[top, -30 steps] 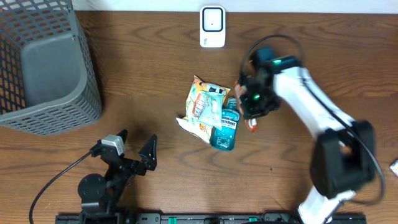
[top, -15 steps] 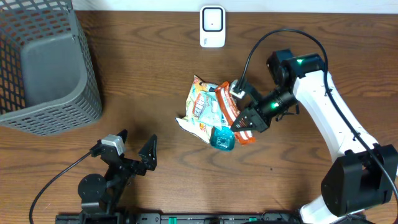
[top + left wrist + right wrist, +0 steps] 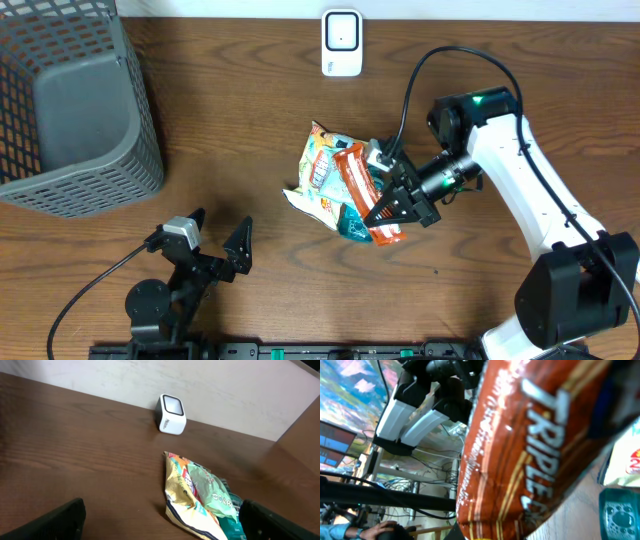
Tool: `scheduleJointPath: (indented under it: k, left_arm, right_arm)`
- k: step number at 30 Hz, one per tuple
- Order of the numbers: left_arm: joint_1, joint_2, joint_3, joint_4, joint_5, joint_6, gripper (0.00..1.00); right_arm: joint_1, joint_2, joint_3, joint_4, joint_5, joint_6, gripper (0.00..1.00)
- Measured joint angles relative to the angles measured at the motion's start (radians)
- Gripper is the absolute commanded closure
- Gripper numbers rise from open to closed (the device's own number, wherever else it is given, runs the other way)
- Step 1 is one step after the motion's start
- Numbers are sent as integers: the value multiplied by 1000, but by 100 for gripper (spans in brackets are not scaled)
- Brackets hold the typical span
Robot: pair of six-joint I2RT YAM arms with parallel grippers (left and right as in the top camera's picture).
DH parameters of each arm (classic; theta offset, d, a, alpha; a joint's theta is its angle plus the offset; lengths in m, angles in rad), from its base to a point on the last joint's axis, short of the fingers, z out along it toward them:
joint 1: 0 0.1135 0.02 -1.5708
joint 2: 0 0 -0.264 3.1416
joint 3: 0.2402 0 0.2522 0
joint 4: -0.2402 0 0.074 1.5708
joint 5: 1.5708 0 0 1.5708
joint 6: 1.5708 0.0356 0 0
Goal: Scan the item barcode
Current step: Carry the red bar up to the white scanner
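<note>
1. The right gripper (image 3: 398,207) is clamped shut on an orange packet (image 3: 360,185), held over a snack bag (image 3: 322,170) and a teal bottle (image 3: 350,226) mid-table (image 3: 240,120).
2. The left gripper (image 3: 220,228) is wide open and empty, near the front edge.
3. A white scanner (image 3: 342,42) stands at the far edge.

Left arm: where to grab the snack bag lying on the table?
Probably pinch the snack bag at its crimped end seam nearest the scanner, left tool from above. It lies flat, puffy in the middle; the thin seam suits the jaws. The mouthwash bottle and the orange packet in the right tool crowd its right side.
</note>
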Motion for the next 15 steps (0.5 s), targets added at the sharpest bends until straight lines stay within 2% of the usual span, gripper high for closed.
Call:
scheduleJointPath:
  k: [7,15]
  left_arm:
    - [0,0,0,0,0,0,2]
    - [0,0,0,0,0,0,2]
  right_arm:
    - [50,0,0,0,-12,10,99]
    - [75,-4,0,0,-8,124,98]
